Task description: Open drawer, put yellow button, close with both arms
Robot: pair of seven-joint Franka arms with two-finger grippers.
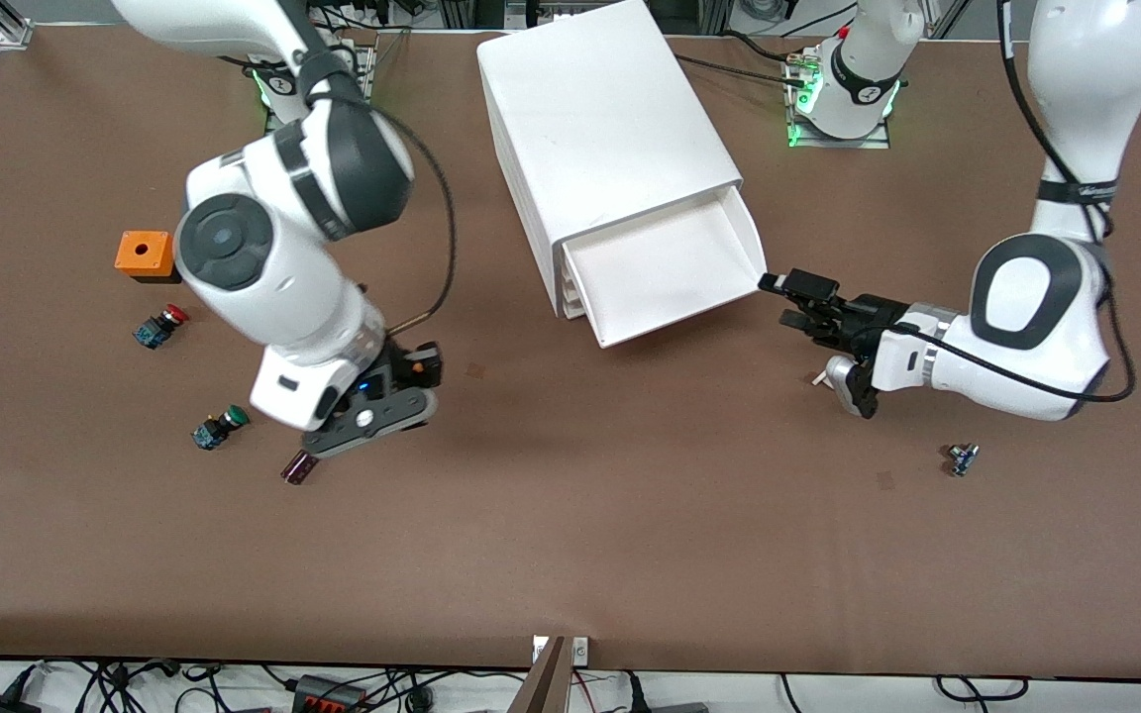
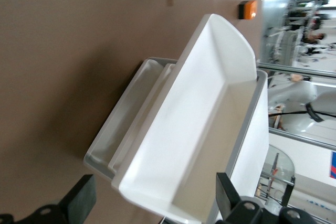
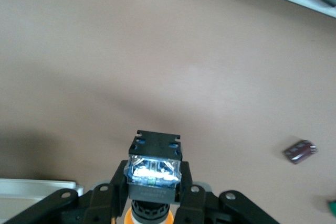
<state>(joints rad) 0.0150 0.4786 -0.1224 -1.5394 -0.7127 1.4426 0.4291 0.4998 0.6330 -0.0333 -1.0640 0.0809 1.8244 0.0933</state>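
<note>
Here we see the drawer [image 1: 674, 272] pulled out of the cabinet [image 1: 600, 129] and empty. The left end effector [image 1: 796, 297], fingers apart, hovers just beside its corner. The right end effector [image 3: 153, 203] apparently clamps the yellow button [image 3: 154, 169] above the surface [image 1: 630, 515].

Drawer [image 1: 670, 272] pulled out of cabinet [image 1: 600, 139], switches [image 1: 159, 327] toward right arm's end
</note>
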